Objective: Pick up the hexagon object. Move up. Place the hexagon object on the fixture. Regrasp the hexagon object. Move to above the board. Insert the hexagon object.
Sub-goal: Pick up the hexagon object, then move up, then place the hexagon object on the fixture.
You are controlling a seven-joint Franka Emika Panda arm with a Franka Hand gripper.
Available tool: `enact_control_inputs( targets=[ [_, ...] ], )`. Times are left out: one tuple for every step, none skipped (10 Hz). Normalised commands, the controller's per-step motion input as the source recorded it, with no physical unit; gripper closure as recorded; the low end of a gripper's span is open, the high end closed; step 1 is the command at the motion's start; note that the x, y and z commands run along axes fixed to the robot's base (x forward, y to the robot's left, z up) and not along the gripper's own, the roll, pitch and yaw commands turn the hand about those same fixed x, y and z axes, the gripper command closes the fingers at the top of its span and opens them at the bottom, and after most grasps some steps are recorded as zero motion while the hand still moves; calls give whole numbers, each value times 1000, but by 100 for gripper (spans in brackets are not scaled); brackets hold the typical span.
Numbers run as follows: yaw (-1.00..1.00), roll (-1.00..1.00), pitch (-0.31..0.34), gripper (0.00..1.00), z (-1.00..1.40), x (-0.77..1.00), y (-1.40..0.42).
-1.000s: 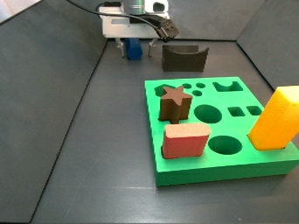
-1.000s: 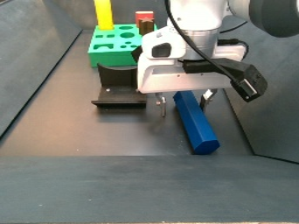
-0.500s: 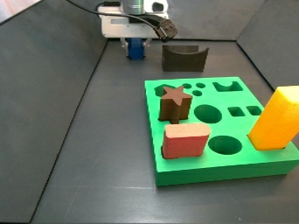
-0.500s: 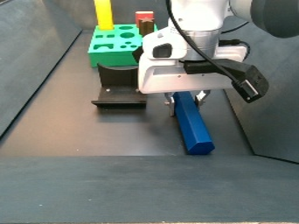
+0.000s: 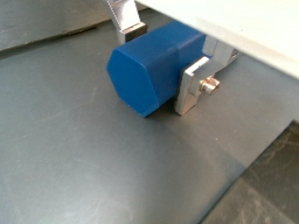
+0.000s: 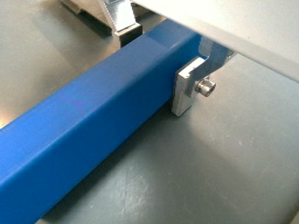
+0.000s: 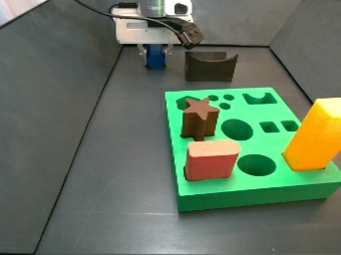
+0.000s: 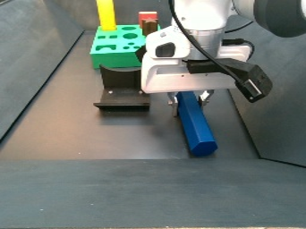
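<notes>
Hand (image 6: pixel 162 54) astride one hexagon object (image 6: pixel 100 118), two fingers (image 6: pixel 191 86) flanking it.

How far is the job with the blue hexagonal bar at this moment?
Done: nothing visibly complete. In hand: the pickup; in both wrist views the gripper straddles the blue hexagonal bar, which lies on the dark floor; the fingers press it. Left: lifting, resting it on the dark brown notched fixture, regrasping, and inserting into the green board.
</notes>
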Motion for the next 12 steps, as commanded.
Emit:
enact_control_inputs(
  targets=[
    [0,0,0,100,0,0,0],
    [0,0,0,100,0,0,0],
    [0,0,0,100,833,0,0],
    [17,-7,41,100,822,-39,-6],
    [12,-3,71,100,707,-62,-6],
    [4,8,74,100,588,-35,2],
    [-1,15,78,100,496,-26,3],
    [-8,33,68,100,301,-20,4],
    [0,0,0,100,1000,0,0],
    [-3,14,-16,100,1000,9,1],
    [-7,19,10,100,1000,-5,2],
    [-13,29,16,100,1000,-9,4]
  ],
)
